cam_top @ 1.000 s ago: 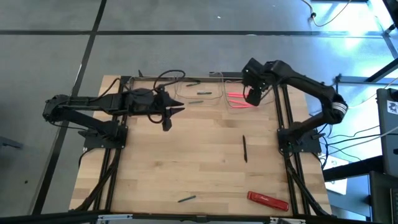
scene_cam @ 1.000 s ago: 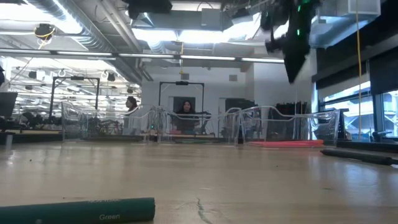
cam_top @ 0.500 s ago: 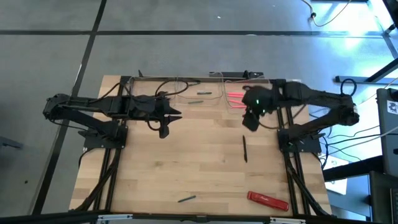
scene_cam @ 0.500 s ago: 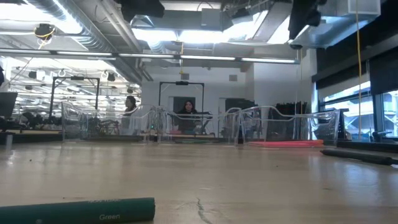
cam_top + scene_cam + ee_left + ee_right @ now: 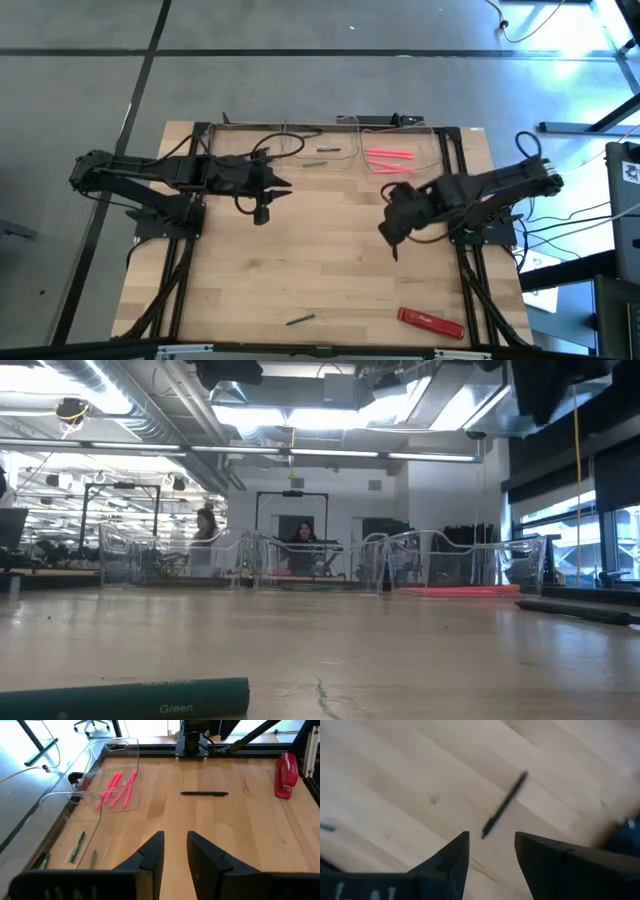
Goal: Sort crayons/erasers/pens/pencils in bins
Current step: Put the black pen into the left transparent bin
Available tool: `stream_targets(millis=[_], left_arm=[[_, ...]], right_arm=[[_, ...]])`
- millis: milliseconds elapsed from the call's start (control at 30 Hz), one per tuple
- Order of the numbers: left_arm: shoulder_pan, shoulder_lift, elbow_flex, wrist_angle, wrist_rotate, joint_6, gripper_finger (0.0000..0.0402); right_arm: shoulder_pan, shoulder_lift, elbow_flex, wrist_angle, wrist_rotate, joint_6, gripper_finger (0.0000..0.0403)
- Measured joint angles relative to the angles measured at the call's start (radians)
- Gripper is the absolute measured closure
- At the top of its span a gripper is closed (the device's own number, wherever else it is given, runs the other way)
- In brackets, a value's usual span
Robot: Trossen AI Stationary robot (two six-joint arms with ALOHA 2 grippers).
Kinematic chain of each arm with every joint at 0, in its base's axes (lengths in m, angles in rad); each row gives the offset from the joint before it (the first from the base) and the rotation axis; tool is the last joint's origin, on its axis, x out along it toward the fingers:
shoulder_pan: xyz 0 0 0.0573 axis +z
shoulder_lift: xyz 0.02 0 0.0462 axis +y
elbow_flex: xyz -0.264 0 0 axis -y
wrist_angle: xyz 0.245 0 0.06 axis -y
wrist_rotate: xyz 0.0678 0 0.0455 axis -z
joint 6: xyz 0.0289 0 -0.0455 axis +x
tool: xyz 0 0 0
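Observation:
My right gripper (image 5: 491, 851) is open and hovers over a black pen (image 5: 505, 805) that lies flat on the bare wood right of the table's middle (image 5: 394, 242); the fingers touch nothing. My left gripper (image 5: 174, 851) is open and waits at the table's left (image 5: 262, 205), holding nothing. Three clear bins stand along the far edge. Pink sticks (image 5: 388, 157) lie in the right bin (image 5: 440, 150), green sticks (image 5: 318, 152) in the middle bin. A green crayon (image 5: 125, 698) lies alone near the near edge (image 5: 300, 320).
A red stapler-like bar (image 5: 431, 322) lies at the near right corner. Black frame rails (image 5: 462, 200) run along the table's sides. The left bin (image 5: 250, 150) sits behind my left gripper. People show in the room beyond the bins in the low view.
My right gripper has swung from above the right bin with the pink sticks toward the near edge, and now stands over the black pen. The pen and the other sticks have stayed where they were.

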Motion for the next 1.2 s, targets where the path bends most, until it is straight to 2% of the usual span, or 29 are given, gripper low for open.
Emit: stream_targets(millis=[100, 200, 467, 767, 1200], left_arm=[[0.000, 0.000, 0.000, 0.000, 0.000, 0.001, 0.0326], [0.000, 0.000, 0.000, 0.000, 0.000, 0.001, 0.0326], [0.000, 0.000, 0.000, 0.000, 0.000, 0.001, 0.0326], [-0.004, 0.000, 0.000, 0.000, 0.035, 0.000, 0.0326], [-0.008, 0.000, 0.000, 0.000, 0.035, -0.001, 0.0326]], right_arm=[[0.017, 0.056, 0.000, -0.055, -0.018, 0.094, 0.0244], [0.016, 0.115, -0.001, -0.080, -0.078, 0.123, 0.0244], [0.005, 0.238, -0.001, -0.024, -0.176, 0.085, 0.0244], [0.004, 0.287, -0.010, 0.031, -0.177, 0.036, 0.0244], [-0.009, 0.244, -0.320, 0.361, -0.252, 0.039, 0.0244]])
